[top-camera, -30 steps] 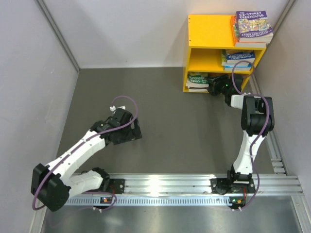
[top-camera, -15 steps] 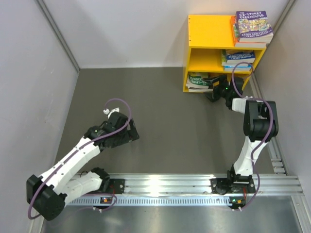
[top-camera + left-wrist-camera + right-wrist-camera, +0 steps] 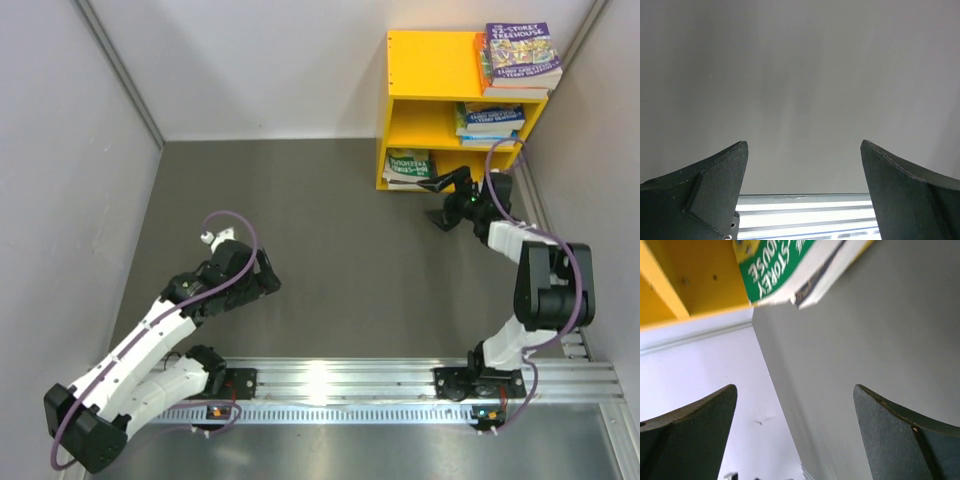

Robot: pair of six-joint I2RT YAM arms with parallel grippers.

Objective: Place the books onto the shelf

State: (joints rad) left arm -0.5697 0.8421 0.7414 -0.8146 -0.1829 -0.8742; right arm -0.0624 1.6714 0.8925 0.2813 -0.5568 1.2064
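Observation:
The yellow shelf (image 3: 432, 62) stands at the far right. A stack of books (image 3: 520, 55) lies on its top, more books (image 3: 490, 120) sit in the upper compartment, and a green-covered book (image 3: 408, 166) lies in the lower one. My right gripper (image 3: 433, 203) hangs open just in front of the lower compartment, holding nothing. In the right wrist view the green book (image 3: 785, 265) and the shelf's yellow board (image 3: 690, 285) show above the open right gripper (image 3: 795, 390). My left gripper (image 3: 266, 280) is open and empty over the left of the table, as the left wrist view (image 3: 804, 145) confirms.
Grey walls (image 3: 60, 150) close in the table on the left, back and right. An aluminium rail (image 3: 400, 375) runs along the near edge by the arm bases. A second rail (image 3: 562, 300) runs along the right side beside the right arm.
The right gripper has opened wide and drawn back from the lower compartment, leaving the green book there. The left arm has moved only a little.

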